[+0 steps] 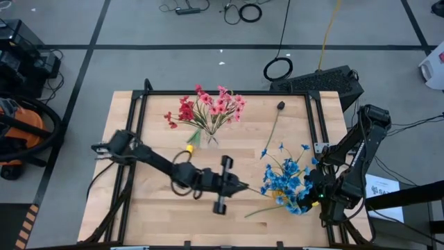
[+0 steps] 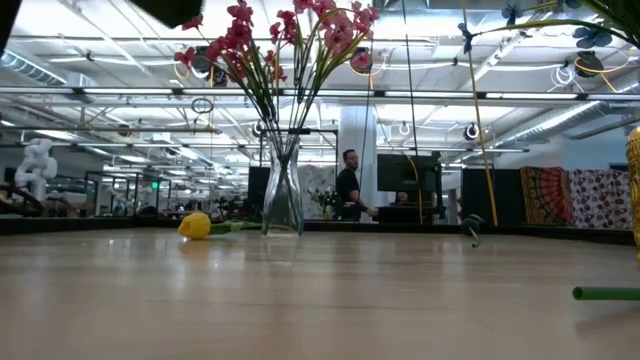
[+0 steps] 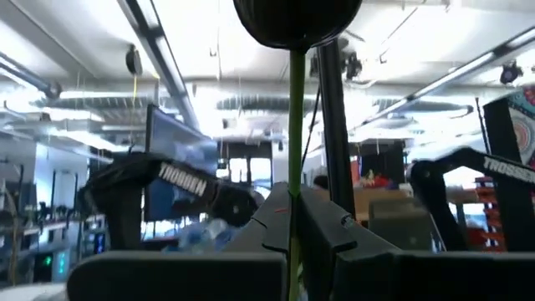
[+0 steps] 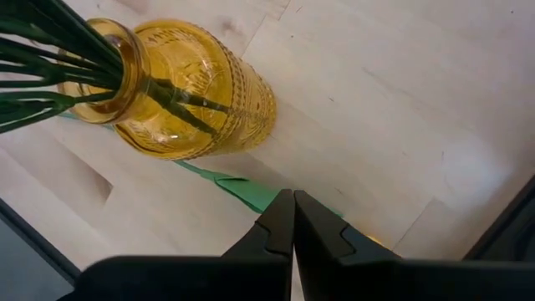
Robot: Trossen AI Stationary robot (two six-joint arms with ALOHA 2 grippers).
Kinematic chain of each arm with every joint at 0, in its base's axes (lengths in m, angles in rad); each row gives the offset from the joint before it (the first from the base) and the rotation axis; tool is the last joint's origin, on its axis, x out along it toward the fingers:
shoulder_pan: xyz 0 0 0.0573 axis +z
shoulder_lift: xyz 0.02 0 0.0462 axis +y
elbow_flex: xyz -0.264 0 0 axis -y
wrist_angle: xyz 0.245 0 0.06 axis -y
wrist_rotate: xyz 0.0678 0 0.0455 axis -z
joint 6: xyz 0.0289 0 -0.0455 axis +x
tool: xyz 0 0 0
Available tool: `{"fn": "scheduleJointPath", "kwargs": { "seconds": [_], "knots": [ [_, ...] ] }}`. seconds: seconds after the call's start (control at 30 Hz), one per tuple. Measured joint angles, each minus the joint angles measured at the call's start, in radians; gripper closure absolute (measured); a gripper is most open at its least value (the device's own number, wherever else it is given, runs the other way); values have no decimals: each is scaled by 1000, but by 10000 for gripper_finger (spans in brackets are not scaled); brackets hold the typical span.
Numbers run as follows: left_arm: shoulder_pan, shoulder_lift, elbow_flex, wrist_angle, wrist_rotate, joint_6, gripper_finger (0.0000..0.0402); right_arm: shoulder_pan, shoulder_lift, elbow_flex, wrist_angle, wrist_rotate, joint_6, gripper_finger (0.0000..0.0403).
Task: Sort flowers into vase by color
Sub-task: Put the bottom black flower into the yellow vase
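Two vases stand on one wooden table (image 1: 159,208): a clear glass vase (image 2: 283,195) and an amber vase (image 4: 196,88). The clear one carries a single bunch of red and pink flowers (image 1: 208,107), too tangled to count stem by stem, and the amber one a single bunch of blue flowers (image 1: 286,177), likewise uncountable. Two yellow buds lie loose on the wood, two dark buds sit on long stems, two robot arms reach over the table, and one person (image 2: 349,192) stands in the room behind.
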Motion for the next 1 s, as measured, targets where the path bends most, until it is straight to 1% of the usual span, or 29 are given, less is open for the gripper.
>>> {"fn": "scheduleJointPath", "kwargs": {
  "seconds": [0.1, 0.2, 0.3, 0.47, 0.6, 0.9, 1.0],
  "knots": [
    [12, 63, 94, -24, 14, 1, 391, 0, 0, 0, 1, 0, -14, 403],
    [25, 95, 165, -128, 14, 6, 391, 0, 0, 0, 3, 2, -41, 403],
    [37, 112, 227, -222, 13, 32, 391, 0, 0, 0, 3, 5, -64, 403],
    [47, 119, 301, -288, 13, 80, 391, 0, 0, 0, 5, 22, -88, 403],
    [54, 120, 327, -295, 14, 106, 391, 0, 0, 0, 8, 27, -106, 403],
    [56, 120, 338, -282, 38, 98, 391, 0, 0, 0, 7, 28, -114, 403],
    [54, 120, 347, -284, 45, 66, 391, 0, 0, 0, 7, 28, -125, 403]
  ]
}}
